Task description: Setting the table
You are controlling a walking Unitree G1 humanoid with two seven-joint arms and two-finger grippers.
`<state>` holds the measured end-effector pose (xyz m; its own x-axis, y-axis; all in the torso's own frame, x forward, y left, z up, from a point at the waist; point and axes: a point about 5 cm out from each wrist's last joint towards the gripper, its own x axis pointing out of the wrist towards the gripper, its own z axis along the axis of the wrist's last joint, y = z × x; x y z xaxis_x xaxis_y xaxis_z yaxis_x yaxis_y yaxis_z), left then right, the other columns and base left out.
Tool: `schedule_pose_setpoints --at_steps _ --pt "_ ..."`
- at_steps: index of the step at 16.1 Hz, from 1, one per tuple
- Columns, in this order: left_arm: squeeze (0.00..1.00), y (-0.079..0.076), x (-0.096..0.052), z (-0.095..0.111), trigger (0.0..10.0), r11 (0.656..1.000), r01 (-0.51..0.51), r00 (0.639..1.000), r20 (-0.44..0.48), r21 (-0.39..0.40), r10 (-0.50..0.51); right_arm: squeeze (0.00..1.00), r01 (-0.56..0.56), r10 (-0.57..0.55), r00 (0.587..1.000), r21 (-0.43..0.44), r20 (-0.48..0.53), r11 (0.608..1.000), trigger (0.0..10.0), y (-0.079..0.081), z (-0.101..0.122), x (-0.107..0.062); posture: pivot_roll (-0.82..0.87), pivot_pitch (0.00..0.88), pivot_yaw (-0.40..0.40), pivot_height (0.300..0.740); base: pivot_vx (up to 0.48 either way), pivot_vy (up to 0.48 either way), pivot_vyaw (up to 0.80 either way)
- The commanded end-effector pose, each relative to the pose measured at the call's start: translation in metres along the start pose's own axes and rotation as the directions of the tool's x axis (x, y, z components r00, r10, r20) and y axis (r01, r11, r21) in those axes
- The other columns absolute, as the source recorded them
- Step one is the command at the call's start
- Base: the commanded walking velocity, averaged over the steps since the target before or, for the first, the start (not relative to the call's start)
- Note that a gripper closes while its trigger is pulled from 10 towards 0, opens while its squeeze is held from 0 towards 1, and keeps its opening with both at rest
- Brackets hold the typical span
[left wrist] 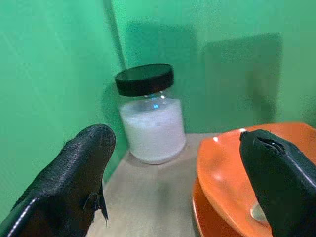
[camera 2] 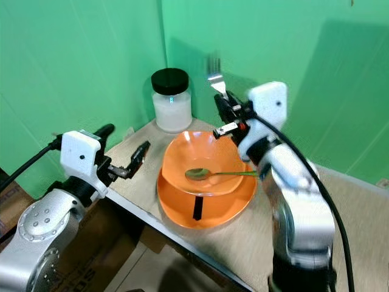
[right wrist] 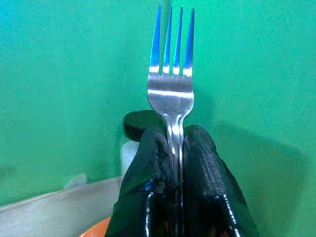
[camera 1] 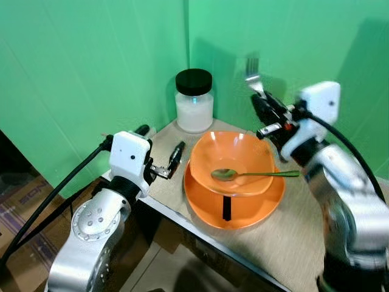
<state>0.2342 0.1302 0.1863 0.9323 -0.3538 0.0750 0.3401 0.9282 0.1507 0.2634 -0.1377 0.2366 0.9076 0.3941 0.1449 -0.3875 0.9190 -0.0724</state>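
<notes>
Fork (right wrist: 171, 94): light, stiff, slick steel, which your right gripper (right wrist: 175, 148) clamps at the neck, tines up; left gripper (left wrist: 173, 197) fingers apart, empty.

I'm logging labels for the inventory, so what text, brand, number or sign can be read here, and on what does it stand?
None can be read.
The jar has a plain black lid and no label facing the cameras.
The orange bowl, spoon and fork show no markings.
</notes>
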Motion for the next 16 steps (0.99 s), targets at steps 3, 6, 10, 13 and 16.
schedule_pose_setpoints --at_steps 3,6,10,13,16 --pt "0.00 0.003 -0.004 0.009 10.0 0.997 -0.076 0.997 0.026 -0.007 0.076 0.00 0.032 -0.034 0.999 0.037 0.036 0.999 10.0 0.015 0.002 -0.017 -0.04 0.000 0.046 0.740 0.000 0.000 -0.80" --pt "0.00 0.006 -0.009 0.009 10.0 0.994 -0.104 0.994 0.015 -0.009 0.105 0.00 0.057 -0.060 0.998 0.088 0.033 0.995 10.0 0.020 -0.001 -0.018 -0.03 0.000 0.030 0.740 0.000 0.000 -0.80" --pt "0.00 0.011 -0.013 0.011 10.0 0.989 -0.147 0.989 0.020 -0.010 0.147 0.00 0.060 -0.062 0.998 0.087 0.013 0.994 10.0 0.024 -0.003 -0.017 -0.01 0.000 0.012 0.740 0.000 0.000 -0.80" --pt "0.00 0.011 -0.013 0.011 10.0 0.989 -0.147 0.989 0.020 -0.010 0.147 0.00 0.060 -0.062 0.998 0.087 0.013 0.994 10.0 0.024 -0.003 -0.017 -0.01 0.000 0.012 0.740 0.000 0.000 -0.80" --pt "0.00 0.011 -0.013 0.011 10.0 0.989 -0.147 0.989 0.020 -0.010 0.147 0.00 0.060 -0.062 0.998 0.087 0.013 0.994 10.0 0.024 -0.003 -0.017 -0.01 0.000 0.012 0.740 0.000 0.000 -0.80"
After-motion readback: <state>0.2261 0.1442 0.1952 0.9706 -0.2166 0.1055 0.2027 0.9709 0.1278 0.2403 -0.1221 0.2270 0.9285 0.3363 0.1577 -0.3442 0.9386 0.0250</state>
